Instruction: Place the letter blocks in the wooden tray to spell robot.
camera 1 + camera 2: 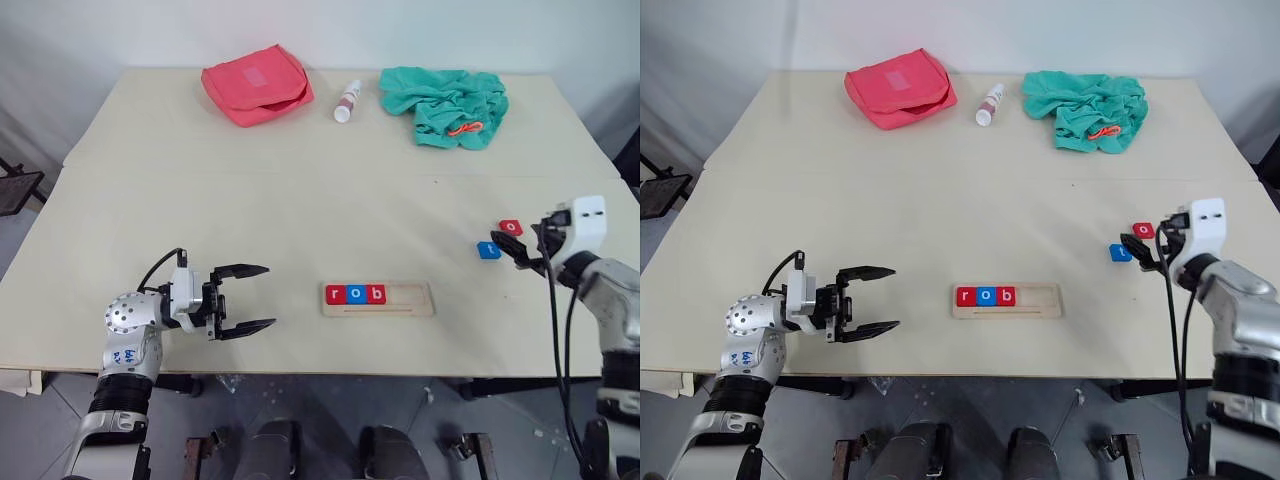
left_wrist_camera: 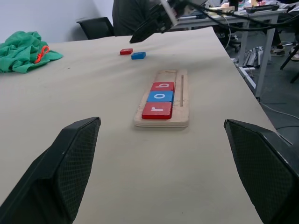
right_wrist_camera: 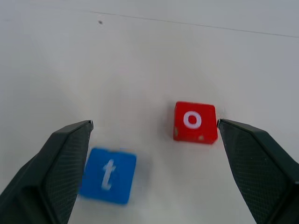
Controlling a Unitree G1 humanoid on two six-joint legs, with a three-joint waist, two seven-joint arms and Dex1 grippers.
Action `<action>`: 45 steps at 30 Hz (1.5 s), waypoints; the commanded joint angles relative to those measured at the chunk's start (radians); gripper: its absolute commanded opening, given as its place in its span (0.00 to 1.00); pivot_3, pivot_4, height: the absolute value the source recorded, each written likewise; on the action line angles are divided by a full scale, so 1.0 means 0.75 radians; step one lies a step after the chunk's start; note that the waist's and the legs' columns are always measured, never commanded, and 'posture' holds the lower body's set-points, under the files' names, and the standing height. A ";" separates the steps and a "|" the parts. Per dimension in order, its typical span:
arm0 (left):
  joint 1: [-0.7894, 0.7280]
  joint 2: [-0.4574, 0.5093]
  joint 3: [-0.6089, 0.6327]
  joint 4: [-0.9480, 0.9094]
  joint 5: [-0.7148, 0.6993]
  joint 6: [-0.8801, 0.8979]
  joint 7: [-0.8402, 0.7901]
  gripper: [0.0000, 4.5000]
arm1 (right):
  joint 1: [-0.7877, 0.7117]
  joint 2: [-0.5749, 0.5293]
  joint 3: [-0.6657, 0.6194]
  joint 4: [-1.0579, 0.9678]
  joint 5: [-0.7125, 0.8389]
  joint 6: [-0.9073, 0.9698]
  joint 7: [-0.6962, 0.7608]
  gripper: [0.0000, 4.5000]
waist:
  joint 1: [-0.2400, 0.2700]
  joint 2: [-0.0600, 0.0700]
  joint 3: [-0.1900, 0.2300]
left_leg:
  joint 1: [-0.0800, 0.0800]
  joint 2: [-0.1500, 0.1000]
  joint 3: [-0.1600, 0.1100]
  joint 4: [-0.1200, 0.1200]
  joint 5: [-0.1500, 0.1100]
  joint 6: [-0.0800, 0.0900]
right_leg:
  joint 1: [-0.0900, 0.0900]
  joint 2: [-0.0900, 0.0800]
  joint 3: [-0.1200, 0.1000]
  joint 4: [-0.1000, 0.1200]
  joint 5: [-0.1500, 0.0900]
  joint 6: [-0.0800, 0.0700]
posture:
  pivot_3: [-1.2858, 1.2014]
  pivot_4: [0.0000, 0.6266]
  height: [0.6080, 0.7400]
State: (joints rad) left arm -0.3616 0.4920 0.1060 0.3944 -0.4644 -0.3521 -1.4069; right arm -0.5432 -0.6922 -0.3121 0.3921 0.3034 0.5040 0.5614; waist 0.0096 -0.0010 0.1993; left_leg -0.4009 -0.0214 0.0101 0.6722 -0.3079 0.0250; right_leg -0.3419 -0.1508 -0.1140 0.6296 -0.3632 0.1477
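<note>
Both grippers stand with their jaws spread and hold nothing. On the robot's right, the right gripper hangs low over the pale beige table, its two black fingers straddling the two loose tiles: the small flat red square block with a white "o" lies close to one finger, and the blue square block with a white "t" lies close to the other. The spread suits an approach, and since "o" comes next in the word, the red tile is probably the one it is lining up on. Neither tile is touched yet, as far as the wrist view shows.

Near the table's front edge lies the pale light-wood narrow rectangular tray, its long axis running across the robot's view from left to right. A red "r" block, a blue "o" block and a red "b" block sit edge to edge at its left end, so the word reads from the robot's side and the right part of the groove is free for two more.

To the left of the tray, apart from it, the left gripper waits level, pointing along the tray's length toward it, apparently parked out of the way.

At the far edge lie a red fabric pouch, a small white bottle and a crumpled green cloth.
</note>
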 commanded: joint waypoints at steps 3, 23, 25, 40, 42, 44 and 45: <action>0.054 0.013 0.024 -0.098 -0.018 0.000 0.036 1.00 | -0.187 0.019 0.048 0.298 -0.088 -0.173 -0.047 0.99 | -0.015 0.000 0.000 | 0.000 0.000 -0.001 -0.002 0.000 0.000 | 0.000 0.000 -0.001 0.000 0.000 0.000 | 0.52 0.24 1.00; 0.105 0.010 0.022 -0.149 -0.011 0.001 0.092 1.00 | -0.364 0.023 0.112 0.702 -0.197 -0.345 -0.090 0.48 | -0.018 0.000 0.000 | 0.000 0.000 0.000 -0.003 0.000 0.000 | 0.000 0.000 0.000 -0.001 0.000 0.000 | 0.52 0.24 1.00; 0.093 0.007 0.018 -0.140 -0.009 0.003 0.091 1.00 | -0.356 0.020 0.103 0.684 -0.194 -0.361 -0.105 0.33 | -0.019 0.000 0.000 | 0.000 0.000 0.000 -0.003 0.000 0.000 | 0.000 0.000 0.000 -0.001 0.000 0.000 | 0.52 0.24 1.00; 0.074 0.007 0.002 -0.102 -0.030 0.010 0.024 1.00 | 0.427 0.167 -0.130 -0.877 0.162 0.293 -0.291 0.32 | -0.007 0.000 0.000 | -0.001 0.000 -0.002 -0.005 0.000 0.000 | -0.001 0.000 0.000 0.000 0.000 0.000 | 0.52 0.24 1.00; 0.081 0.010 0.004 -0.104 -0.032 0.016 0.015 1.00 | 0.551 0.206 -0.149 -1.049 0.199 0.366 -0.323 0.32 | -0.001 0.000 0.000 | -0.001 0.000 -0.003 -0.005 0.000 0.000 | -0.001 0.000 0.000 0.000 0.000 0.000 | 0.52 0.24 1.00; 0.083 0.013 0.007 -0.100 -0.032 0.015 0.006 1.00 | 0.630 0.253 -0.172 -1.160 0.217 0.416 -0.378 0.32 | -0.001 0.000 0.000 | 0.000 -0.001 -0.002 -0.005 0.000 0.000 | -0.001 0.000 0.001 0.000 0.000 0.000 | 0.52 0.24 1.00; 0.084 0.013 0.008 -0.099 -0.032 0.015 0.002 1.00 | 0.660 0.271 -0.179 -1.203 0.224 0.435 -0.397 0.32 | -0.001 0.000 0.000 | 0.000 -0.001 0.000 -0.004 0.000 0.000 | -0.001 0.000 0.003 0.000 0.000 0.000 | 0.52 0.24 1.00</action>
State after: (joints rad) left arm -0.3030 0.4917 0.1004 0.3307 -0.4681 -0.3384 -1.3946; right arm -0.0541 -0.4902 -0.3981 -0.4233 0.4496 0.8155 0.2945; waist 0.0088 -0.0007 0.1991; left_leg -0.4006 -0.0224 0.0108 0.6692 -0.3075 0.0253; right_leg -0.3426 -0.1511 -0.1106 0.6294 -0.3632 0.1476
